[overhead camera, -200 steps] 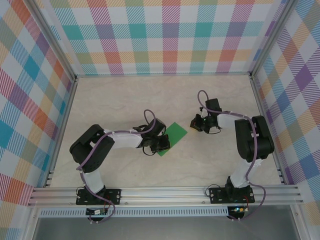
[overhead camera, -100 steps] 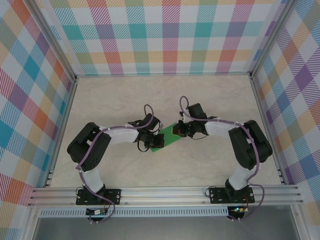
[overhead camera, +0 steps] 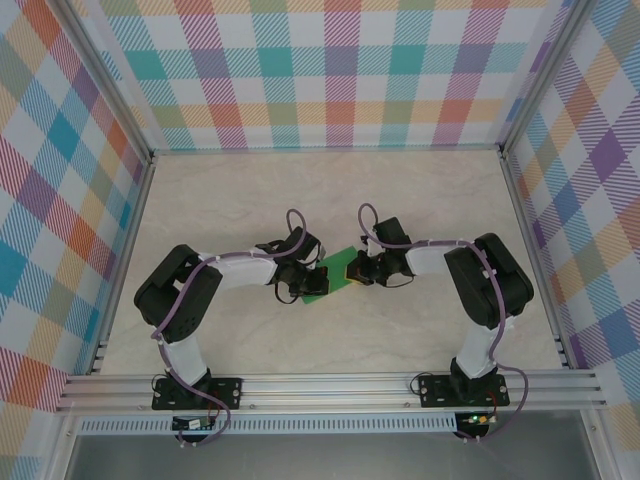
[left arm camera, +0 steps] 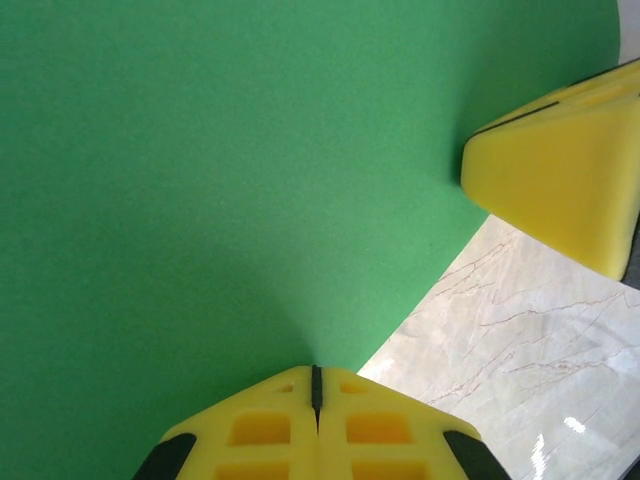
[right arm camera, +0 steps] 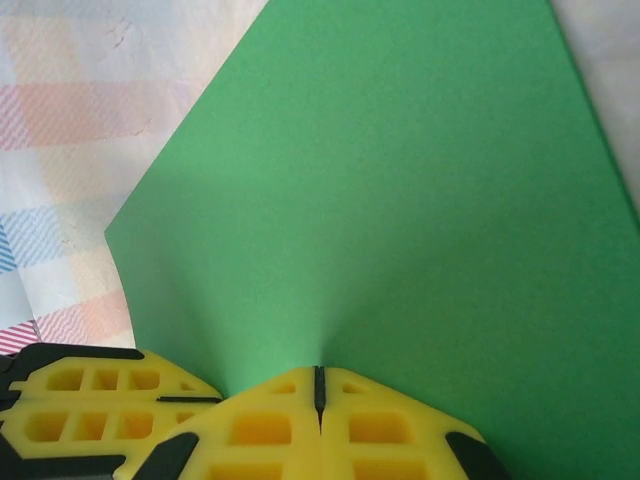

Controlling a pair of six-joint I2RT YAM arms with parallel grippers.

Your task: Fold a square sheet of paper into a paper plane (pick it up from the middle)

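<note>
You see the square sheet of paper (overhead camera: 331, 276) near the middle of the table (overhead camera: 420, 200), caught between the two arms. The left gripper (overhead camera: 304, 288) meets it from about 8 o'clock of the sheet and the right gripper (overhead camera: 358, 270) from about 3 o'clock, so the two grippers sit close together with a little green showing between them.

In your left wrist view the yellow fingers (left arm camera: 270, 430) are pressed together at 6 o'clock, with no gap along their seam, and the green paper fans up out of that seam: this gripper is clenched on the sheet's edge. At 2 o'clock a yellow finger of the other gripper touches the paper's far edge, and bare marble table shows at 4 o'clock.

In your right wrist view the fingers (right arm camera: 370, 430) are likewise clamped tight on the paper at 6 o'clock. The sheet spreads away toward 12 o'clock, gently bowed, with the plaid wall (right arm camera: 90, 110) showing at 10 o'clock beyond its edge. The left gripper's fingers sit at 8 o'clock.
</note>
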